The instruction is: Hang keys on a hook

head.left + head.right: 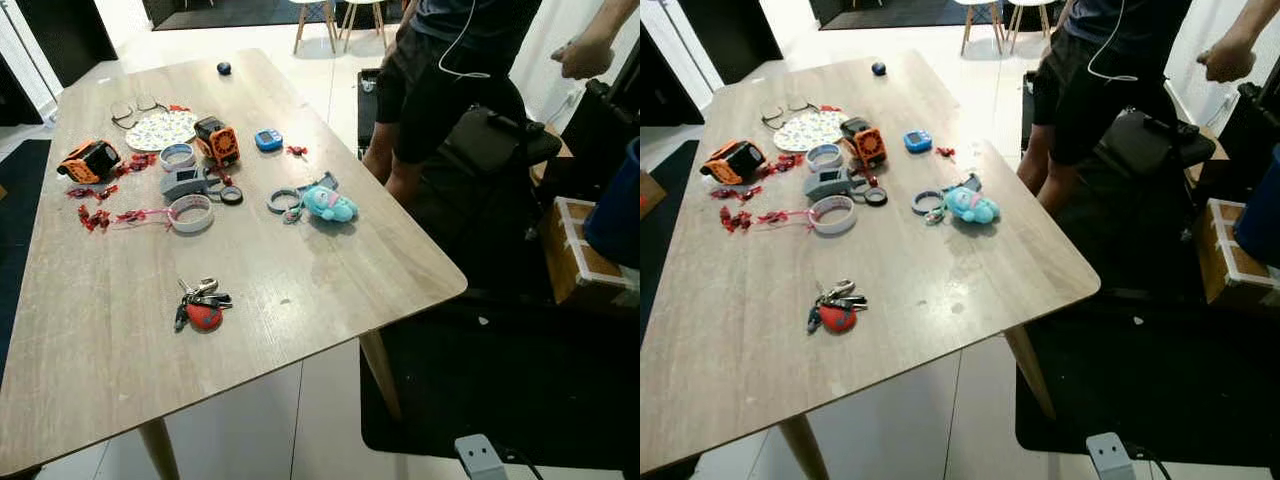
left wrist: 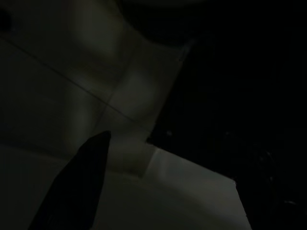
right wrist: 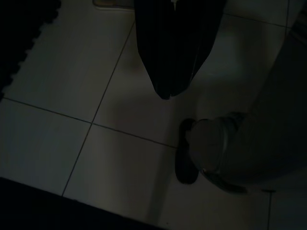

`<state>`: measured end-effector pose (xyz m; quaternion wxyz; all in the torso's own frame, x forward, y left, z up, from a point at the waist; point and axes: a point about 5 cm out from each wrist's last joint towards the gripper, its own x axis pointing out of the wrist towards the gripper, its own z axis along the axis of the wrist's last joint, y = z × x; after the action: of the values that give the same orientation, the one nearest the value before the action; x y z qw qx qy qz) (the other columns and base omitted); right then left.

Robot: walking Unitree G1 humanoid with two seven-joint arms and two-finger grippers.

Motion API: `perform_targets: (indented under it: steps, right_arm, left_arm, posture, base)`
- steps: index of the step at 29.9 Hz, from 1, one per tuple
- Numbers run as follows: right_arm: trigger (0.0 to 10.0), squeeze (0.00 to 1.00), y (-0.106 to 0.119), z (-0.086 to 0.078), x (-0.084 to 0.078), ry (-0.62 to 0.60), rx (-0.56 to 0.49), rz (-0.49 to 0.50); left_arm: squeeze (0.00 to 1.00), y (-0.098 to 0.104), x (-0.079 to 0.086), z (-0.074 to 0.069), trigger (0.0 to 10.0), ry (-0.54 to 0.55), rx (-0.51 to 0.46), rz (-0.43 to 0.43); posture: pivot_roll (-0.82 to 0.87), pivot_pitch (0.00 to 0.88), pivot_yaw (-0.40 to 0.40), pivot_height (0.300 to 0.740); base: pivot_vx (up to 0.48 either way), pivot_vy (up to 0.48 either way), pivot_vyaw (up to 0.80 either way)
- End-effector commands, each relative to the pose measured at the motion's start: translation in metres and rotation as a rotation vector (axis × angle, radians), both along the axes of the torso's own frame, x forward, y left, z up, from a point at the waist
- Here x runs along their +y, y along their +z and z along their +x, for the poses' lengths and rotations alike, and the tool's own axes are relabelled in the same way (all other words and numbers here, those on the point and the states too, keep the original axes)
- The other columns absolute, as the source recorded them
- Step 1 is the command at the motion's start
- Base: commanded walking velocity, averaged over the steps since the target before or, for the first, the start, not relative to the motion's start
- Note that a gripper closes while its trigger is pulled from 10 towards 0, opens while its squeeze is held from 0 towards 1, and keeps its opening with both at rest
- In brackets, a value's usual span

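Observation:
A bunch of keys with a red fob (image 1: 203, 303) lies flat on the wooden table (image 1: 300, 290), near its front edge and left of centre. A second key ring with a pale blue plush toy (image 1: 325, 203) rests further back toward the right side. Both arms hang below the table. In the dark right wrist view, my right gripper (image 3: 166, 93) points down at the tiled floor with its fingers pressed together and nothing in them. My left gripper (image 2: 101, 140) is a dim black shape over pale floor.
Tape rolls (image 1: 191, 212), orange-and-black gadgets (image 1: 88, 160), glasses (image 1: 135, 108), a small blue device (image 1: 268, 139) and red scraps (image 1: 95, 216) crowd the table's far left. A person (image 1: 450, 70) stands by a black chair (image 1: 495, 140) at the right. A taped cardboard box (image 1: 585, 250) sits on a dark mat (image 1: 500, 380).

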<state>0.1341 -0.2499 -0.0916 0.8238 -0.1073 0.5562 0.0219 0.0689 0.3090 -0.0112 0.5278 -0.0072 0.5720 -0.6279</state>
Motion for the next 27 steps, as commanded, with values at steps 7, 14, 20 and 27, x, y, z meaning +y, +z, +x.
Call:
perform_targets:
  steps: [7,14,20,27]
  right_arm:
    - [10.0,0.0,-0.001,-0.003,0.0,0.01,0.01,0.0]
    - [10.0,0.0,-0.001,-0.004,0.0,0.013,0.012,-0.001]
    - [10.0,0.0,-0.002,-0.004,0.001,0.014,0.014,-0.001]
    - [10.0,0.0,-0.002,-0.005,0.001,0.013,0.017,-0.003]
  left_arm:
    - [0.0,0.06,-0.008,0.028,10.0,0.013,-0.175,-0.183]
    - [0.0,0.115,-0.029,0.057,10.0,0.069,-0.341,-0.427]
    - [0.0,0.149,-0.047,0.069,10.0,0.078,-0.4,-0.61]
    - [0.0,0.224,-0.072,0.099,10.0,0.175,-0.654,-1.08]
  posture:
    - [-0.08,0.099,0.063,0.74]
    - [-0.07,0.1,0.067,0.74]
    - [-0.07,0.102,0.069,0.74]
    - [-0.07,0.105,0.073,0.74]
  base:
    - [0.0,0.0,0.0]
    - [0.0,0.0,0.0]
    - [0.0,0.0,0.0]
    - [0.0,0.0,0.0]
